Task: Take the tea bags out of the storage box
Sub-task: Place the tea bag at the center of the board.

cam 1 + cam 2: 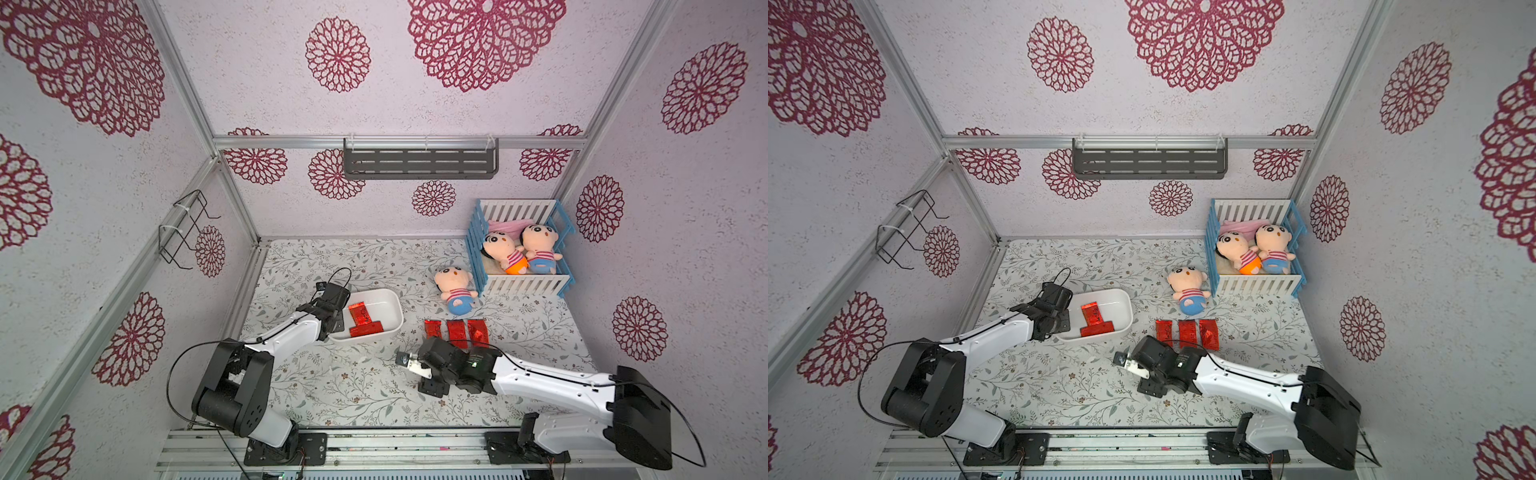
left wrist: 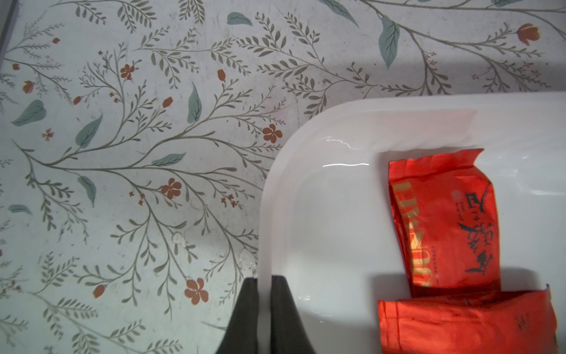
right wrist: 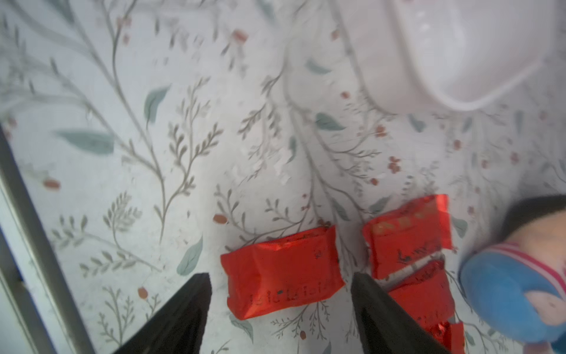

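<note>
1. Holding the storage box (image 1: pixel 384 305) still looks like the left gripper's (image 2: pixel 264 279) job. Its two black fingers are pinched shut on the box's rim, one inside the wall and one outside.
2. I think that pinch is there so the light box cannot slide while bags are lifted out.
3. The right gripper (image 3: pixel 280 275) is wide open and holds nothing. One finger stands on each side of a tea bag (image 3: pixel 275 263) that lies flat on the table (image 1: pixel 353 382), with no finger squeezing it.
4. The right wrist view shows more tea bags (image 3: pixel 407 236) just beside that one, in a row on the table near the box. Laying them side by side keeps them from piling up.
5. Two tea bags are inside the box. One lies the long way (image 1: pixel 360 314). The other (image 1: pixel 365 329) lies across its end, so they make a T. The job looks only partly done.
6. The bags are small, flat and red, made of shiny foil with crinkles. The left wrist view shows dark writing and a gold stripe on one.
7. They look thin and slippery, so I guess each needs a careful pinch.
</note>
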`<state>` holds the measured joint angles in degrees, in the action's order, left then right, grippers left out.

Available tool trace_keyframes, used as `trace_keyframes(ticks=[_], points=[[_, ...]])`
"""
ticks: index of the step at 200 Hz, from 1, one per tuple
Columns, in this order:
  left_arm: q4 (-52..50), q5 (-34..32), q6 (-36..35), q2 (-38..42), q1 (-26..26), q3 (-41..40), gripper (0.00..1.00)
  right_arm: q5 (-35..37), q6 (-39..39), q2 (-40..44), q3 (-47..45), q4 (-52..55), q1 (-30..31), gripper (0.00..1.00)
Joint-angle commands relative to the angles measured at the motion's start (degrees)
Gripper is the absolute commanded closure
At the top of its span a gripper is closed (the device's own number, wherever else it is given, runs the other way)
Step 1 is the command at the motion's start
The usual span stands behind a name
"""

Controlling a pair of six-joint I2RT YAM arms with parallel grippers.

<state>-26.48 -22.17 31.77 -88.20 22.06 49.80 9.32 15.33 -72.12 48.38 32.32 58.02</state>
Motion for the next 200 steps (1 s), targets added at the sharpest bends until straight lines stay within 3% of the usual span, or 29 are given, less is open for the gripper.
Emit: trace_keyframes(ticks=[1,33,50,65,126,200], points=[[-3.58,-0.14,-0.57,-2.43,0.88,-0.45,1.0,0.8,-19.5,5.36,7.35,-6.58,-7.21,0.14],[-3.58,-0.24,-0.42,-2.27,0.97,-0.49,1.0,0.59,-44.08,9.86,1.21,-8.72,-11.44,0.12],[-3.47,-0.15,-0.6,-2.19,0.99,-0.58,1.0,-1.64,-52.34,10.53,-3.67,-9.55,-11.32,0.01],[-3.49,-0.14,-0.59,-2.37,1.08,-0.44,1.0,-1.14,-57.41,10.67,-7.97,-9.99,-10.9,0.01],[-3.63,-0.33,-0.65,-2.58,1.14,-0.33,1.0,3.39,-63.48,5.09,-12.43,-8.68,-7.21,0.02],[-3.66,-0.41,-0.65,-2.67,1.33,-0.24,1.0,2.45,-66.58,-5.19,-11.19,-10.84,-4.46,0.11]])
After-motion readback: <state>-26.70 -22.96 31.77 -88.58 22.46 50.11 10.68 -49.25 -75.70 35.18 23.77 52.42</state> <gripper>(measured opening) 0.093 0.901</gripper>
